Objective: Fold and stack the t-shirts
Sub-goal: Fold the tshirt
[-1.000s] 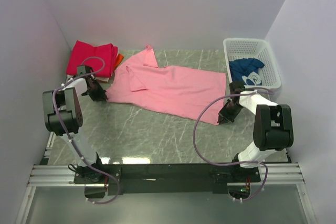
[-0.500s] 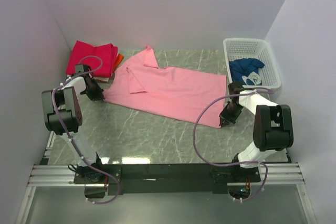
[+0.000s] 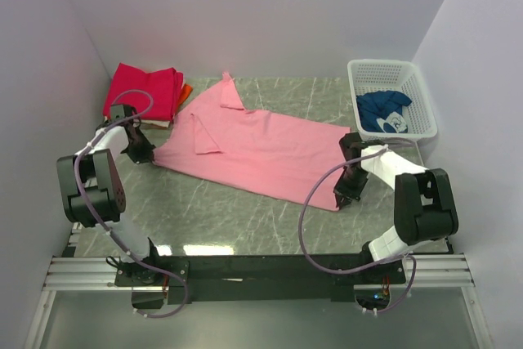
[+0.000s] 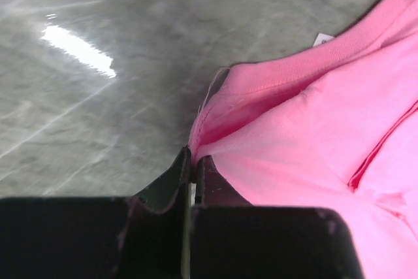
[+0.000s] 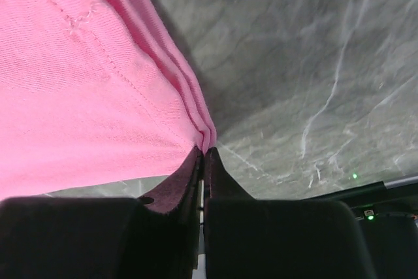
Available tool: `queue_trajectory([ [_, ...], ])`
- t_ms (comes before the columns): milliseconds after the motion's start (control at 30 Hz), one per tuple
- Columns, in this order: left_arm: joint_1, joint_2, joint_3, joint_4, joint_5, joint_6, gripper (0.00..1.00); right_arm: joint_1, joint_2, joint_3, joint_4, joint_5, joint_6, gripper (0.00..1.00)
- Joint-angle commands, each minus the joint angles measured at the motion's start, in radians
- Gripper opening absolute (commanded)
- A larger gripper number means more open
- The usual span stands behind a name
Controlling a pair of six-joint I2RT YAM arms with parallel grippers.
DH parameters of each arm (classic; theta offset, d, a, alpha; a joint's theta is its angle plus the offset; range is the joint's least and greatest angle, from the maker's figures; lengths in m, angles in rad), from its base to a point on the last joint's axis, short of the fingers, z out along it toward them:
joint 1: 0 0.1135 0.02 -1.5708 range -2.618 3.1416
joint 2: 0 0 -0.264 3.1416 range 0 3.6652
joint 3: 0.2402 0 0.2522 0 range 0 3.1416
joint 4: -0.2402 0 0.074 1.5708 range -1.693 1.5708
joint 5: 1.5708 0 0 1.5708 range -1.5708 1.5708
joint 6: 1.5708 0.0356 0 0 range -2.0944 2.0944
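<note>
A light pink t-shirt [image 3: 261, 149] lies spread across the marble table, folded lengthwise, one sleeve pointing to the back. My left gripper [image 3: 149, 155] is shut on its left edge near the collar [image 4: 193, 151]; the cloth bunches right at the fingertips. At the lower right corner my right gripper [image 3: 341, 199] is shut on the doubled hem [image 5: 206, 149]. A folded magenta-red t-shirt [image 3: 140, 90] lies at the back left, with an orange one [image 3: 186, 91] peeking from under it. A dark blue t-shirt with white print [image 3: 384, 110] sits in the basket.
The white mesh basket [image 3: 391, 69] stands at the back right against the wall. White walls close in the table on three sides. The grey marble tabletop [image 3: 229, 210] stretches between the shirt and the arm bases.
Both grippers closed on the pink shirt and drew it toward the near side and leftward. The left corner moved left, the right corner came inward and nearer. The cloth now lies flatter.
</note>
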Motion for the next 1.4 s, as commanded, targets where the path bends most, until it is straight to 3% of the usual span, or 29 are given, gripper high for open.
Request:
queue_trajectory([
  [0, 0.031, -0.052, -0.023, -0.004, -0.073, 0.015, 0.03, 0.033, -0.051, -0.029, -0.071, 0.058, 0.041, 0.00],
  [67, 0.034, -0.058, -0.024, -0.013, -0.078, 0.018, 0.11, 0.050, -0.064, -0.037, -0.076, 0.056, 0.051, 0.00],
  [100, 0.034, -0.060, -0.023, -0.018, -0.079, 0.021, 0.30, 0.052, -0.069, -0.043, -0.076, 0.058, 0.053, 0.00],
  [133, 0.035, -0.064, -0.023, -0.021, -0.086, 0.021, 0.39, 0.055, -0.074, -0.045, -0.079, 0.058, 0.053, 0.01],
  [200, 0.034, -0.070, -0.012, -0.035, -0.095, 0.023, 0.59, 0.053, -0.074, -0.037, -0.087, 0.067, 0.053, 0.15],
  [233, 0.032, -0.080, 0.005, -0.045, -0.122, 0.029, 0.66, 0.055, -0.075, -0.019, -0.108, 0.087, 0.051, 0.37],
  [300, 0.028, -0.089, 0.042, -0.067, -0.147, 0.044, 0.68, 0.053, -0.078, 0.029, -0.123, 0.102, 0.045, 0.46],
  [433, -0.039, -0.127, 0.108, -0.073, -0.176, 0.057, 0.68, 0.053, -0.058, 0.139, -0.157, 0.125, 0.027, 0.52],
  [667, -0.273, -0.083, 0.191, -0.052, -0.086, 0.078, 0.65, 0.053, -0.009, 0.326, -0.131, 0.124, -0.037, 0.52],
  [933, -0.328, 0.050, 0.174, -0.032, 0.039, -0.009, 0.59, 0.049, -0.003, 0.340, -0.038, 0.024, -0.031, 0.52],
  [1367, -0.391, 0.164, 0.194, -0.001, 0.053, -0.060, 0.52, 0.013, -0.058, 0.265, -0.022, -0.004, -0.062, 0.52],
])
